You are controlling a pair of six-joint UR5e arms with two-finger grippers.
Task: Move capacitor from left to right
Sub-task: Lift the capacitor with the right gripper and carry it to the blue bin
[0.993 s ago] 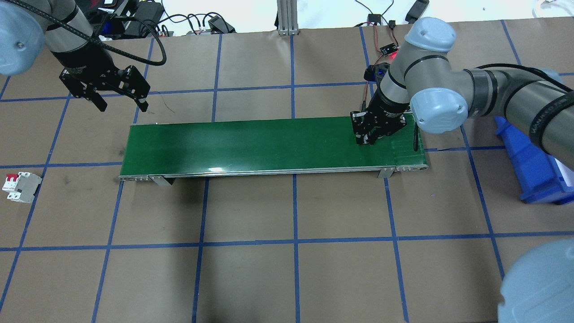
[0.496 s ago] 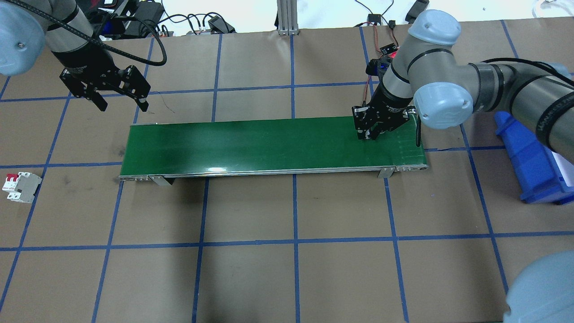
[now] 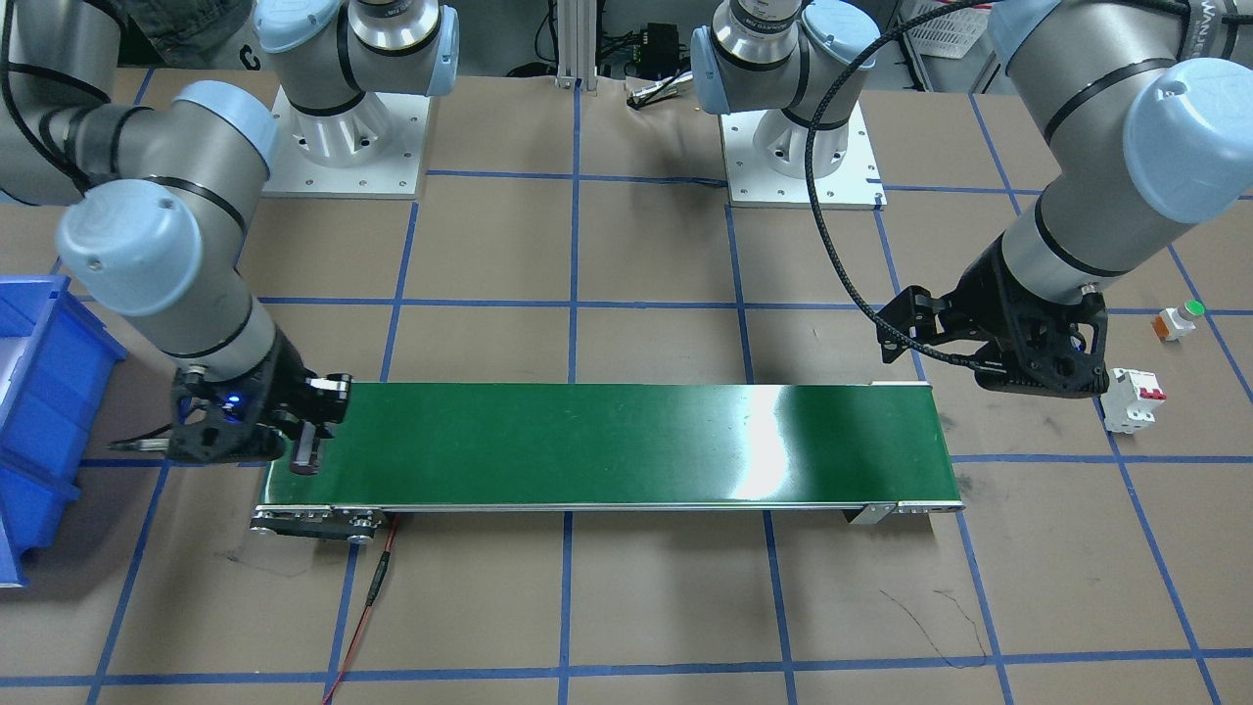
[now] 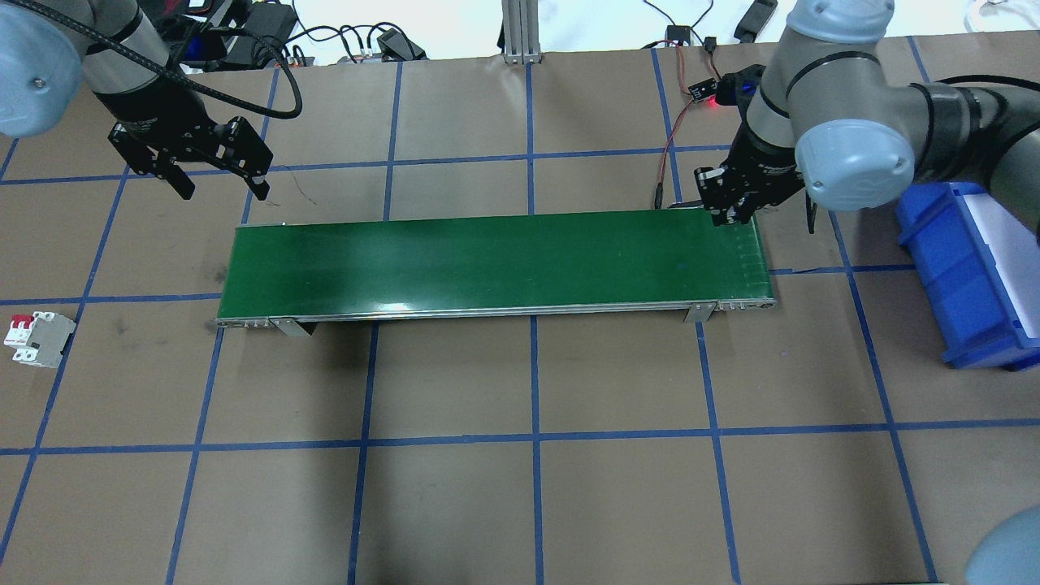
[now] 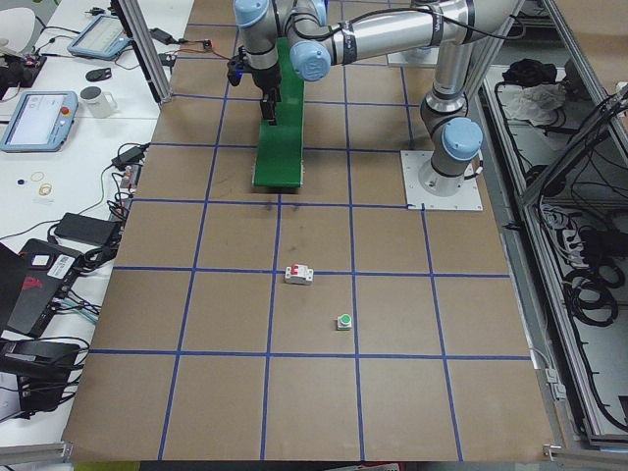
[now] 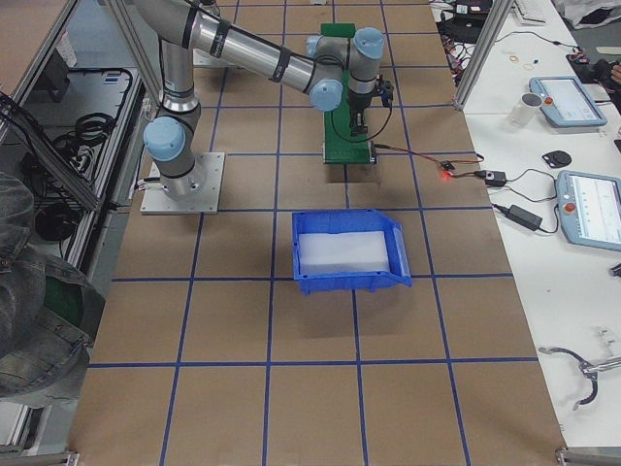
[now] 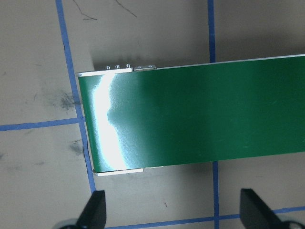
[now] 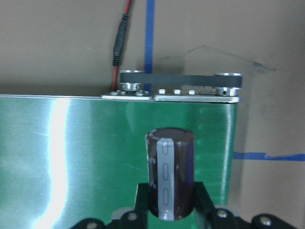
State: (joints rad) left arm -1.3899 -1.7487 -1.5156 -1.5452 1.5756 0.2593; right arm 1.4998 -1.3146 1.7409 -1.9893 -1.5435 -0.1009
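Note:
The capacitor (image 8: pixel 170 174), a small black cylinder with a grey stripe, is held upright between my right gripper's fingers (image 8: pixel 203 200). My right gripper (image 4: pixel 730 213) is shut on it above the far right corner of the green conveyor belt (image 4: pixel 487 260). In the front-facing view this gripper (image 3: pixel 305 446) hangs over the belt's left end. My left gripper (image 4: pixel 215 183) is open and empty, above the table just beyond the belt's left end. In the left wrist view its two fingertips (image 7: pixel 97 210) are wide apart, with the belt end (image 7: pixel 190 119) below.
A blue bin (image 4: pixel 967 276) with a white liner stands on the table to the right of the belt. A white breaker with red switches (image 4: pixel 36 337) lies at the far left. An orange-white button with a green cap (image 3: pixel 1178 319) lies near it. A red cable (image 4: pixel 668 158) runs behind the belt's right end.
My right gripper has moved right and toward the far side, from over the belt's surface to its far right corner, now holding the capacitor. The left arm has not moved.

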